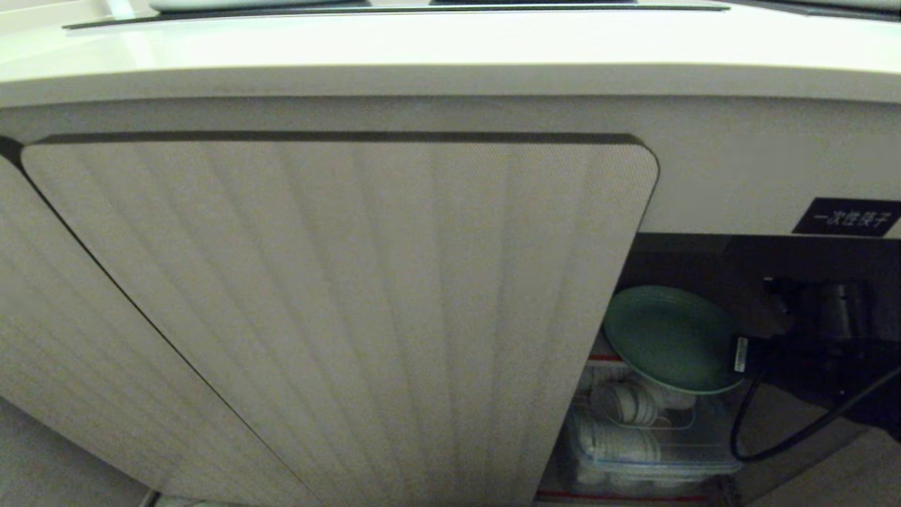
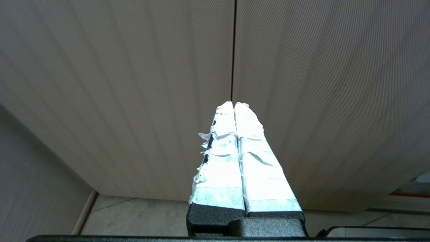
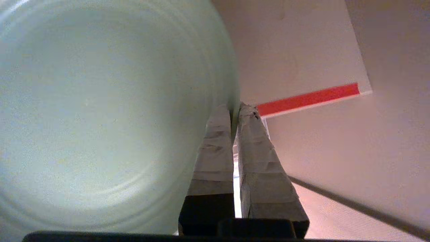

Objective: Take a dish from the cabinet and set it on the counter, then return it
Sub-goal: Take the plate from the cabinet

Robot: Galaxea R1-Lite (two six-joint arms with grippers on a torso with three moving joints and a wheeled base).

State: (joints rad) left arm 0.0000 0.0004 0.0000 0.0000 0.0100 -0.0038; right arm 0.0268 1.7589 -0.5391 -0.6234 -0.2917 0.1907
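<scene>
One right end effector (image 3: 235, 109) pinches dish (image 3: 100, 111) rim.

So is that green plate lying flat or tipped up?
Tipped. In the head view the dish leans at a slant in the cabinet opening, its rim pinched by the right claw.

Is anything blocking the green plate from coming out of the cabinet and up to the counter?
Nothing visible blocks the pale mint-green round plate, which the right gripper holds by its rim. The ribbed beige cabinet door stands just beside it, and the cream countertop overhangs above.
</scene>
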